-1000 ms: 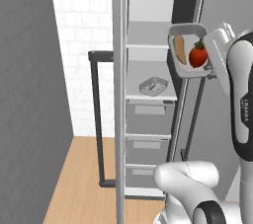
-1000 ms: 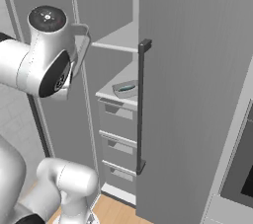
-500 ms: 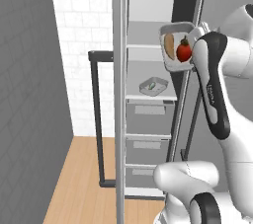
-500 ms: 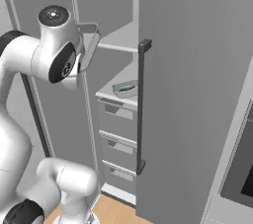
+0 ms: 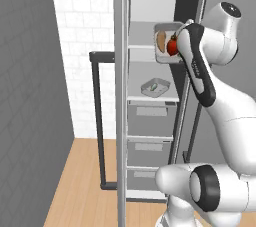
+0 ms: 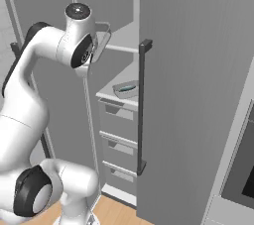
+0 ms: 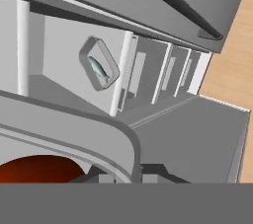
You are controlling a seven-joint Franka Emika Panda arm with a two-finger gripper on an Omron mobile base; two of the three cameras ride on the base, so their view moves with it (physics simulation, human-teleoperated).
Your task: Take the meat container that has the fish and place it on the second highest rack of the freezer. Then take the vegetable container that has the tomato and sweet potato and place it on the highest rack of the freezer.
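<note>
Grey kitchen cabinetry and a white tiled wall surround the freezer [image 5: 150, 96], which stands open before me with its door [image 6: 193, 90] swung wide and its long black bar handle [image 6: 143, 105] at about 3 o'clock from my arm in the right base view. Below the two white shelves sit three grey drawers [image 5: 150, 121].

On the second highest rack [image 5: 150, 95] the meat container [image 5: 155, 87] already rests with the fish [image 7: 99, 70] lying in it, so I judge the first half of the task done.

I am on the second half: my end effector [image 5: 176, 46] is clamped on the rim of the vegetable container [image 5: 165, 43], holding it tilted at the right edge of the highest rack [image 5: 142, 46]. The tomato [image 5: 172, 46] and the sweet potato [image 5: 162, 42] sit inside.

Next, I think, I must level the tray, push it further toward 9 o'clock over the shelf, and lower it before letting go. The freezer's right wall and the shelf edge are close to my wrist, and a tilted tray could spill.
</note>
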